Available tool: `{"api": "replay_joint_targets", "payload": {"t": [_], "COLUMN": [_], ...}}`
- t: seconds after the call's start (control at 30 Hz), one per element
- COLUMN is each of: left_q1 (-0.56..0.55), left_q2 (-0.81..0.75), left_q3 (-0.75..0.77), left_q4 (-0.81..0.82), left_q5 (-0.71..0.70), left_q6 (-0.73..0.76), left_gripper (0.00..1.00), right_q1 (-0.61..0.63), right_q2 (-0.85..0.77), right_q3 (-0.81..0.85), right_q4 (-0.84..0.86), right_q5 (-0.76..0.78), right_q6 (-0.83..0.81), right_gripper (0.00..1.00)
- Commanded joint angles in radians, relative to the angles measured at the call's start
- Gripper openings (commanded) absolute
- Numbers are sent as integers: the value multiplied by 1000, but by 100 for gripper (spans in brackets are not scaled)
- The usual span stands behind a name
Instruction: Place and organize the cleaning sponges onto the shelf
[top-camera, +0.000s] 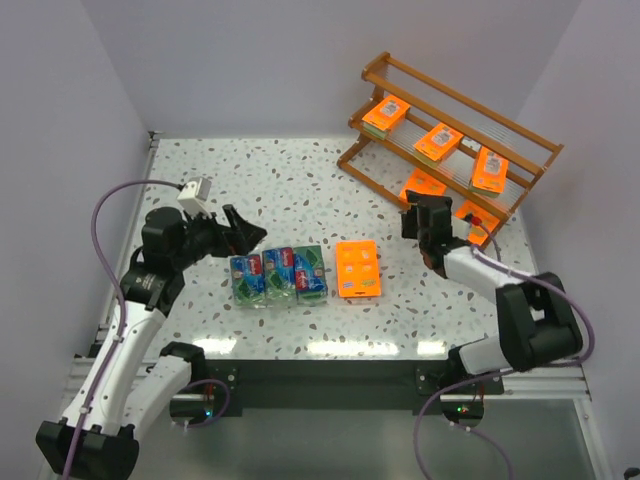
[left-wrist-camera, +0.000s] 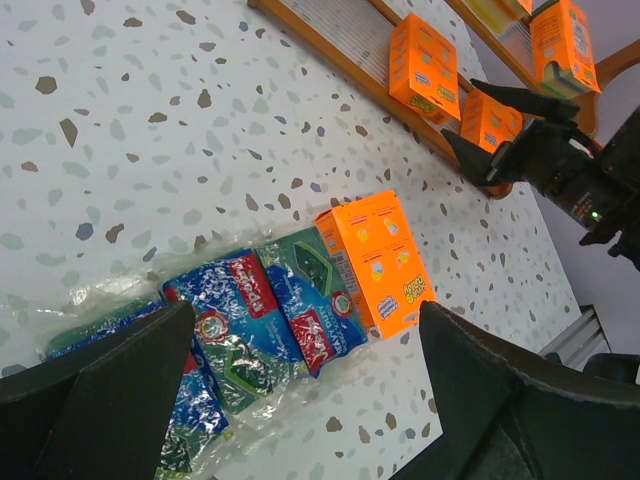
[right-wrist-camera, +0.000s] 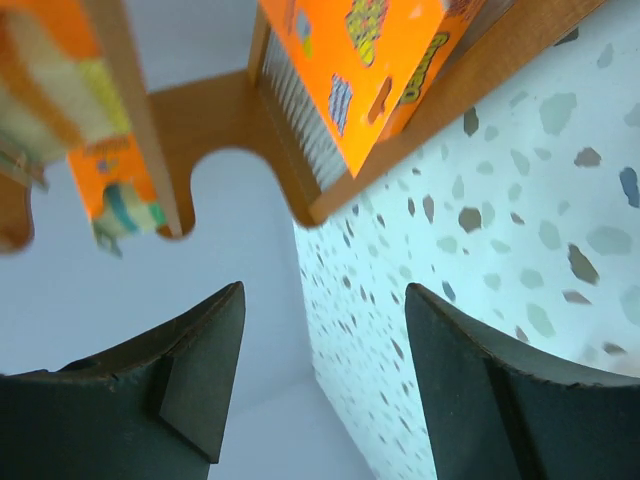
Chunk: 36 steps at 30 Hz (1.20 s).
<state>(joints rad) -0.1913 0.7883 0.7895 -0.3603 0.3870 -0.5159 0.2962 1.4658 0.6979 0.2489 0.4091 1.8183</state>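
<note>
Three green-and-blue wrapped sponge packs (top-camera: 279, 275) lie side by side on the table, with a flat orange pack (top-camera: 358, 268) just to their right. The wooden shelf (top-camera: 367, 72) at the far right holds several orange packs: three on an upper tier (top-camera: 385, 115), two on the bottom (top-camera: 423, 185). My left gripper (top-camera: 245, 230) is open and empty, just behind and left of the green packs (left-wrist-camera: 300, 300). My right gripper (top-camera: 425, 215) is open and empty, next to the shelf's bottom tier (right-wrist-camera: 480, 75), where an orange pack (right-wrist-camera: 360, 60) shows.
White walls close in the table on the left, back and right. The shelf stands at an angle in the far right corner. The right arm (left-wrist-camera: 570, 170) shows in the left wrist view beside the shelf's bottom rail (left-wrist-camera: 340, 60).
</note>
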Motion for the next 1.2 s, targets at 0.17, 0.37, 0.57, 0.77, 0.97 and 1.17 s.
{"api": "replay_joint_targets", "payload": {"t": [0.17,0.37,0.57,0.77,0.97,1.17], "left_q1": [-2,-2,-2,-2,-2,-2], "left_q2": [-66,-89,-118,-135,-130,-121], "left_q3": [-47,-73,-90,-90,-85,-85], "left_q4": [57,80,70,52,49,50], "left_q5": [-8,4,10,0,-4,-4], "left_q6": [-32,-53,-64,-61,-59,-58], "left_gripper": [100,100,100,100,100,100], "right_q1": [-40,-40,-40,-34,20,26], "right_q2": [-294,-381,-429,-383,-305,-276], "right_q3": [-49,-182,-281,-334,-344,-397], "right_q4": [-360,-382,-355,-298,-202,4], "right_q5": [-449,-742,-903,-935,-914,-804], "right_q6": [-630,-800,-856,-843,-805,-660], "right_gripper": [70,64,60,61,61,42]}}
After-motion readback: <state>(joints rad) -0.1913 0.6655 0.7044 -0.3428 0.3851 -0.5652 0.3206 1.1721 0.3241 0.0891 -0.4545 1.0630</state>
